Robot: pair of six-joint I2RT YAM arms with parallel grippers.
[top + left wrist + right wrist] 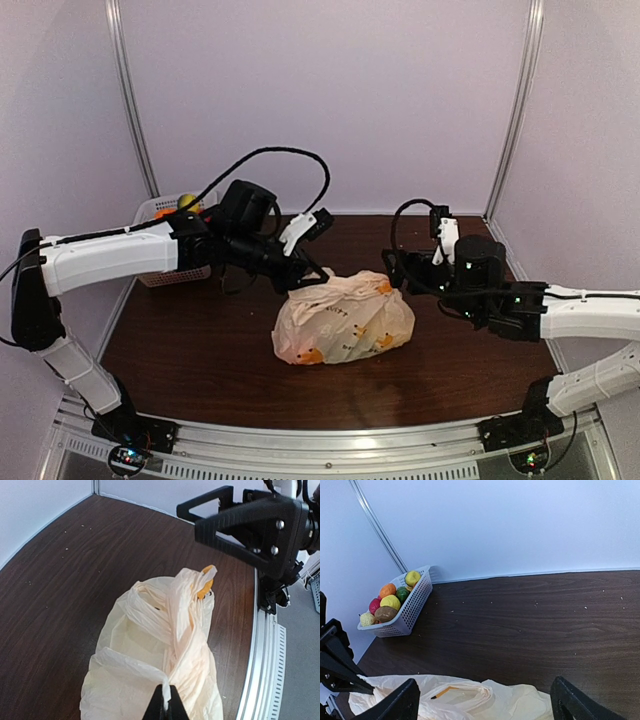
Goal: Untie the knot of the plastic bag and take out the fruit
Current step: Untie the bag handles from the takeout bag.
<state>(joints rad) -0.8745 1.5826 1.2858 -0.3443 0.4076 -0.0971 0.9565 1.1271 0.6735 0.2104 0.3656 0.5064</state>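
Bag (345, 325) lies at the centre of the counter (200, 340). Its knot (182, 592) looks still tied, and no fruit is out yet. My left gripper (165, 695), at the bag's 11 o'clock, pinches its twisted plastic. My right gripper (485, 682) hangs spread wide at 2 o'clock.
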